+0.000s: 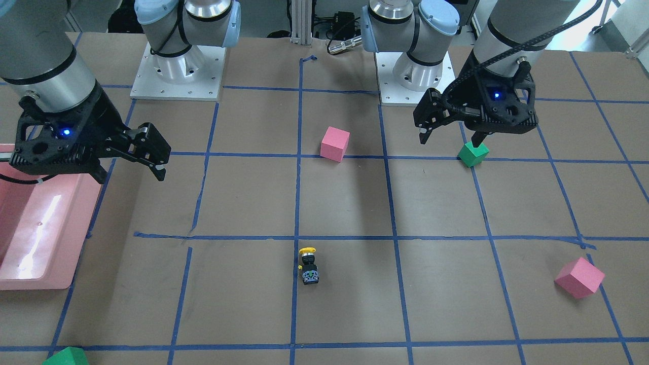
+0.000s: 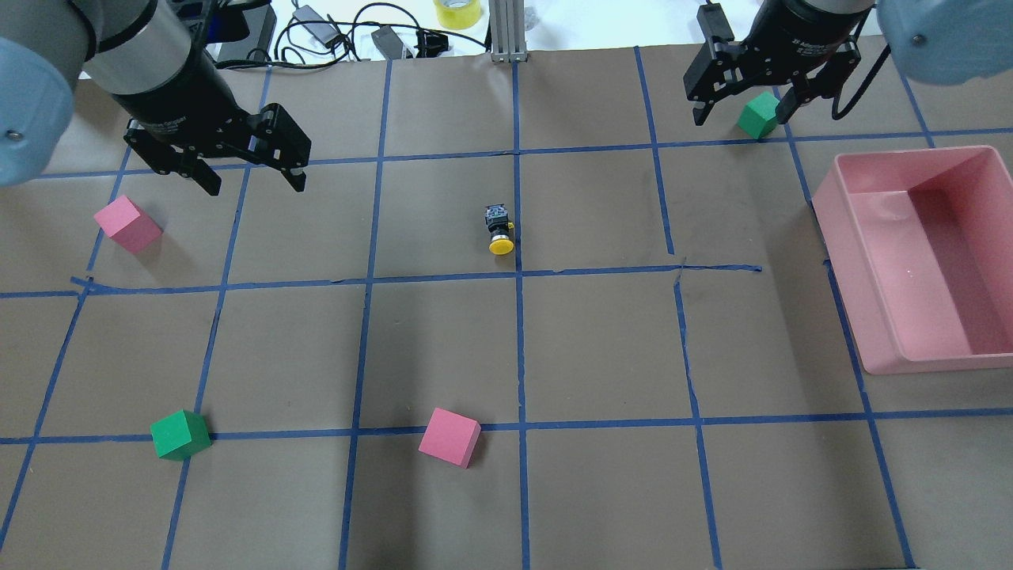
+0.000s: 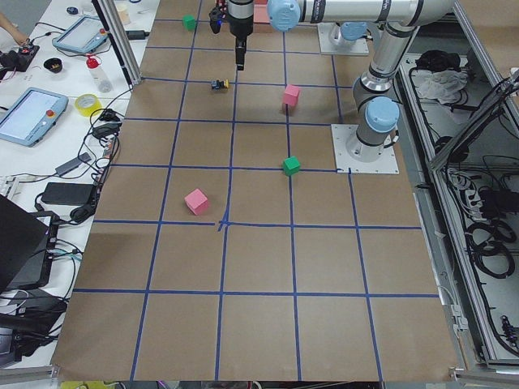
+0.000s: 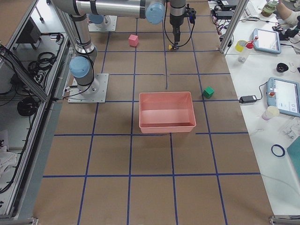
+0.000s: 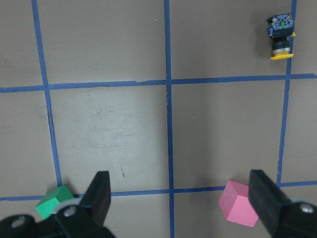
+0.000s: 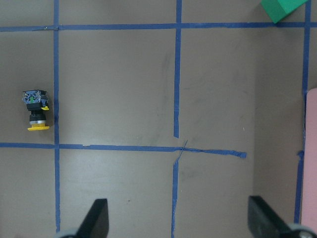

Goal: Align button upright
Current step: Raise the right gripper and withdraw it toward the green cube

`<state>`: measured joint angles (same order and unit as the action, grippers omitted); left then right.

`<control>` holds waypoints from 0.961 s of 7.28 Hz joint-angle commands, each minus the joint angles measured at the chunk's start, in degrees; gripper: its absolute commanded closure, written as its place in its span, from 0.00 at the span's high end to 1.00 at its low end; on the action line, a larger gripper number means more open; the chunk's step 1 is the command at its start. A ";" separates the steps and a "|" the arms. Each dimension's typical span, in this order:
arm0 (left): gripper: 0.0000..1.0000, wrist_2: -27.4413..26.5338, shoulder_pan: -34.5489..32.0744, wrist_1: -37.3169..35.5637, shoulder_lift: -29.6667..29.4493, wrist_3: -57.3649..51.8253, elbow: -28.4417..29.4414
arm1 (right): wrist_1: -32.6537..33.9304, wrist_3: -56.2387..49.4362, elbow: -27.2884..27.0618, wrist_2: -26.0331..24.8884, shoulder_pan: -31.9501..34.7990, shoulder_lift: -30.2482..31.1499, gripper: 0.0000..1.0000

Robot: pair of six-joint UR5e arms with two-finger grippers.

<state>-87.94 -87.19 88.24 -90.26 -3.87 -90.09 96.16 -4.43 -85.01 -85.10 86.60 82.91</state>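
button (image 2: 498,229) lay on its side, midway between side edges, nearer the far edge, cap facing robot's edge, left gripper (image 2: 257,188) hung wide open, empty, right gripper (image 6: 178,201) wide open too, nothing held

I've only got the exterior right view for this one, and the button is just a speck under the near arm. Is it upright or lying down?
Observer: The button lies on its side, with its yellow cap toward the robot.
Reviewer: Is either tool closed on anything?
Observer: No. The left tool and the right tool are both open and hold nothing.
Reviewer: Any cubes beyond my frame?
Observer: Two, on the robot's left: a pink cube and a green cube.
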 commanded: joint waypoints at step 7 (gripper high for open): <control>1.00 0.05 -0.09 0.00 -0.09 0.26 -0.09 | -6.25 0.47 0.37 -3.14 -0.03 2.43 1.00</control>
<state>-88.00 -87.20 88.24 -90.29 -3.74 -90.17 90.36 -4.50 -84.76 -88.34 86.43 84.85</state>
